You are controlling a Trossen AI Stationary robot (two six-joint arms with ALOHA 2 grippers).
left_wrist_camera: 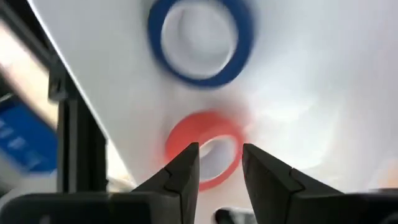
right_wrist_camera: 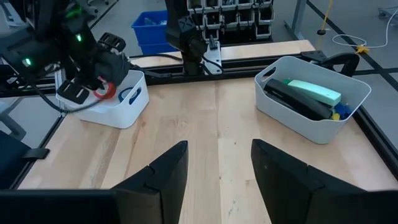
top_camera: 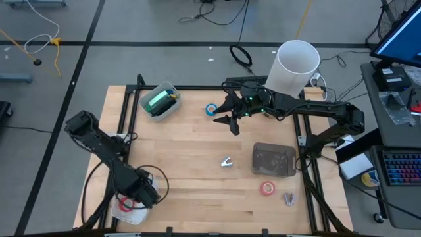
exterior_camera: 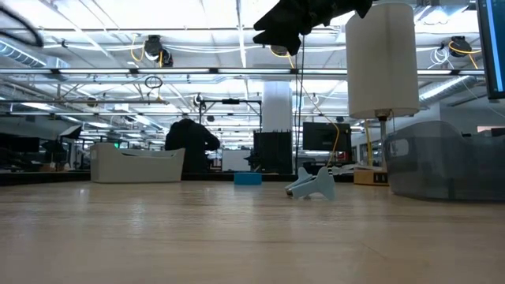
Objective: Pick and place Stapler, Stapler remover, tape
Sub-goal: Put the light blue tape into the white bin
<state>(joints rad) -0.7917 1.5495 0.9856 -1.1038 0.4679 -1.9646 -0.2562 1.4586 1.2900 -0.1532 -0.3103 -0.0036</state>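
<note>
Here the left tool [left_wrist_camera: 217,165] hangs part-open inside the white bin [top_camera: 125,209] at the bench's near-left corner, gripping nothing, just above a red tape roll [left_wrist_camera: 204,154]. Lifting carelessly, its fingers could snag that roll and drag it out. The right tool [right_wrist_camera: 217,165], open and empty, waits over the far edge.

You won't find any readable text, label, brand, number or sign on anything here; the screen [top_camera: 401,33] beside the table [top_camera: 197,158] shows only blurred colour.

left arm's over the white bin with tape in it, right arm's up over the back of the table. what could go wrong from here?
1. Left gripper jaws stand open right over the red tape roll in the white bin; lifting could snag it.
2. Right gripper hangs open above the table; the blue tape roll lies well below it and might get knocked if the arm lowers.
</note>
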